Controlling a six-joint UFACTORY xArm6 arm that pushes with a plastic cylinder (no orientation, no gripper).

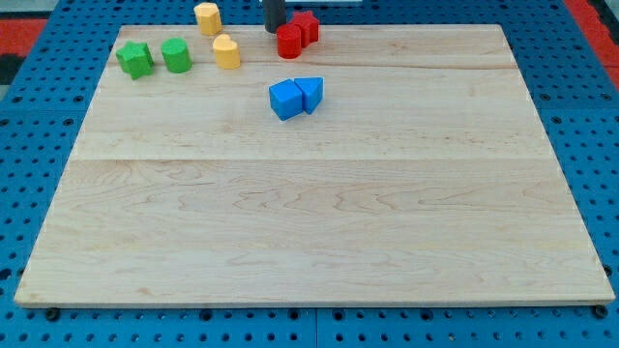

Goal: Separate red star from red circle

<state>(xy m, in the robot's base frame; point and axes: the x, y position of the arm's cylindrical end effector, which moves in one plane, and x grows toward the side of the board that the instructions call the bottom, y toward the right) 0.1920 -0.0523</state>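
Note:
Two red blocks touch each other at the view's top centre. The red circle (288, 42) is the round one at the lower left. The red star (307, 26) is just up and right of it. My tip (275, 29) is the end of the dark rod at the top edge. It stands right beside the red circle's upper left side, touching or nearly touching it.
Two yellow blocks (207, 17) (226, 51) and two green blocks (135, 59) (176, 55) lie at the top left. A blue cube (285, 100) and a blue triangle (310, 93) touch just below the red pair. The wooden board (309, 213) sits on a blue pegboard.

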